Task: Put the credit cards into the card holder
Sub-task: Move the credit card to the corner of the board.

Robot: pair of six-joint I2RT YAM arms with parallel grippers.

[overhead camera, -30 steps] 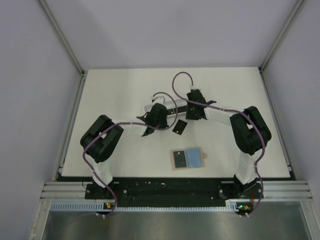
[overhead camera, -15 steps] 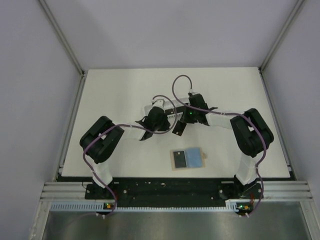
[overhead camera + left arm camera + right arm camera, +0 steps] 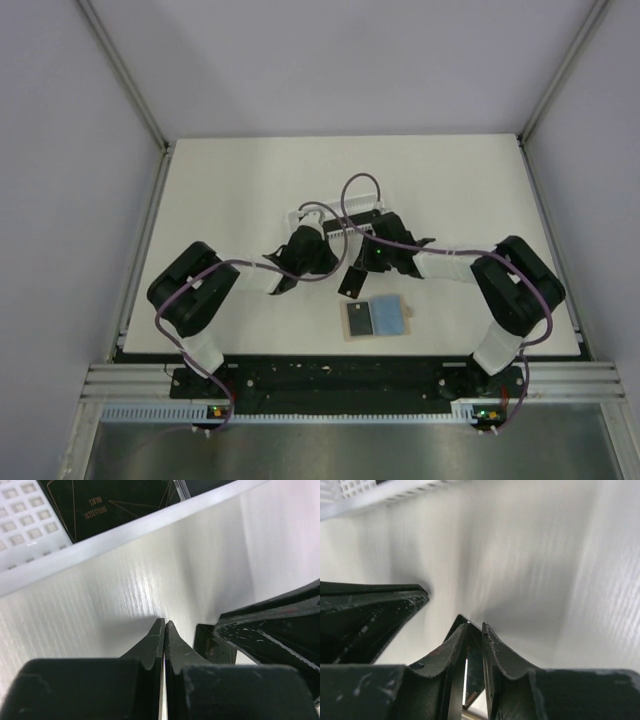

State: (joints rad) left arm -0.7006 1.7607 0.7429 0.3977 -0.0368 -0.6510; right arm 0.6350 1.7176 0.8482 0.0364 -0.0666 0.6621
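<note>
The right gripper (image 3: pixel 475 626) pushes a credit card (image 3: pixel 474 669).

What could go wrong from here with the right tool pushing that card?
1. The right tool pushes the black card near one edge only; it could pivot or slip before reaching the card holder.
2. The left tool, shut, hangs close beside it; the arms could clip each other.
3. The holder lies unheld with another card on it, so a push could slide both.
</note>
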